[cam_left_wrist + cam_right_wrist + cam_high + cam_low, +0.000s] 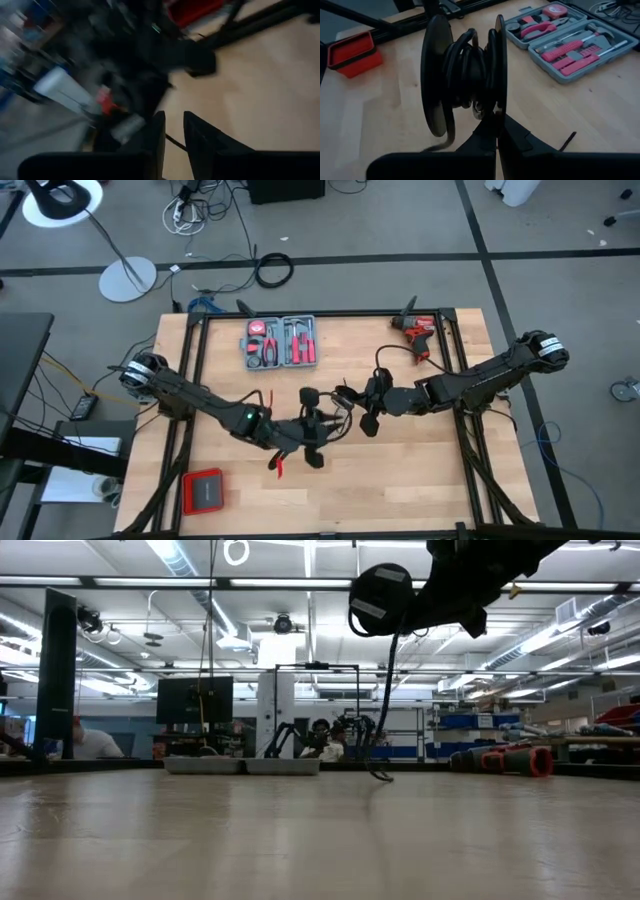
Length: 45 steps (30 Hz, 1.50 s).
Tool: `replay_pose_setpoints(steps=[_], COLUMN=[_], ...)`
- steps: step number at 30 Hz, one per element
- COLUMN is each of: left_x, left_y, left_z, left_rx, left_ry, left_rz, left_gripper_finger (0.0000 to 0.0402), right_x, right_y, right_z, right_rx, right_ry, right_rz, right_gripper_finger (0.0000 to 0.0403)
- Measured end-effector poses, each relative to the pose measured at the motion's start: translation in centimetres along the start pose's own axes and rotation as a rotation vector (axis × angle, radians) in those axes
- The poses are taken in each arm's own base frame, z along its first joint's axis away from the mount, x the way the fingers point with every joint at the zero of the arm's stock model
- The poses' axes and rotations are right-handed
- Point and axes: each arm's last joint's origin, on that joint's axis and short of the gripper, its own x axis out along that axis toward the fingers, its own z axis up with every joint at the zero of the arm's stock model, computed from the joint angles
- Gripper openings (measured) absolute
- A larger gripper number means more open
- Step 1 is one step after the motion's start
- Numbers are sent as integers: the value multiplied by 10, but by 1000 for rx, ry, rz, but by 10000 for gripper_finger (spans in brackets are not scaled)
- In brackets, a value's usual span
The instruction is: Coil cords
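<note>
Cable (465, 70) wound on black spool (436, 75) mid-tabletop | right gripper (496, 131) pinched tight on spool's flange | left gripper (172, 131) slightly parted, holding nothing

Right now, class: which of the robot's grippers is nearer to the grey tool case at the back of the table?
Right. The right gripper sits just forward and right of the grey tool case; the left gripper is farther forward, mid-table.
</note>
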Motion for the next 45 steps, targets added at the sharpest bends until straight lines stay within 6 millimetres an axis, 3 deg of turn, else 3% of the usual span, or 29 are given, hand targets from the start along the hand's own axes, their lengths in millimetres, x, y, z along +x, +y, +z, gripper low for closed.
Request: replay_pose_setpoints(steps=[10, 17, 23, 35, 45], left_x=[-2, 21, 42, 50, 52], left_y=[-27, -41, -54, -58, -56], left_z=[-36, -78, -106, -113, -105], left_rx=[-252, -431, -441, -433, -486], left_ry=[127, 196, 291, 275, 195], left_rz=[-192, -132, -100, 33, 58], left_gripper_finger=[72, 72, 90, 185, 193], right_x=[0, 0, 0, 0, 0], right_y=[0, 0, 0, 0, 1], right_z=[0, 1, 1, 2, 3], right_rx=[2, 0, -5, -3, 0], right_ry=[-7, -14, -18, -24, -28], right_rz=[-9, -9, -8, -4, -2], right_gripper_finger=[0, 0, 0, 0, 0])
